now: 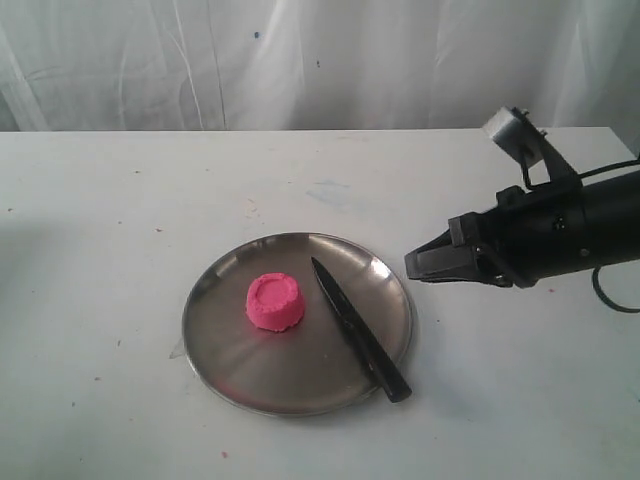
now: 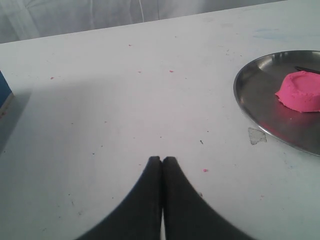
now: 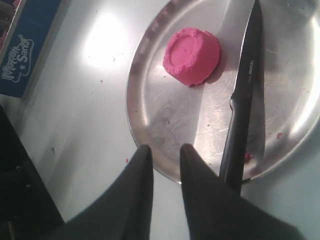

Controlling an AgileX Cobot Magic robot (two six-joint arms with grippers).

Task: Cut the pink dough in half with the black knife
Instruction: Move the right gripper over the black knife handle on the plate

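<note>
The pink dough point(image 1: 275, 303) is one round lump with a dimpled top, sitting left of centre on the steel plate point(image 1: 240, 360). It also shows in both wrist views point(image 2: 300, 91) point(image 3: 191, 55). Just right of the dough lies the black knife point(image 1: 358, 328) point(image 3: 245, 95), its point toward the far rim and its handle over the near right rim. My right gripper point(image 1: 415, 265) point(image 3: 166, 149) hovers off the plate's right side, open, with nothing between its fingers. In its wrist view my left gripper point(image 2: 162, 159) is shut and empty over bare table, away from the plate point(image 2: 250, 100).
A blue box point(image 3: 25, 45) marked with white lettering stands on the table beyond the plate from the right gripper. A blue edge point(image 2: 4, 92) shows at the border of the left wrist view. Small pink crumbs dot the white tabletop point(image 1: 120, 220).
</note>
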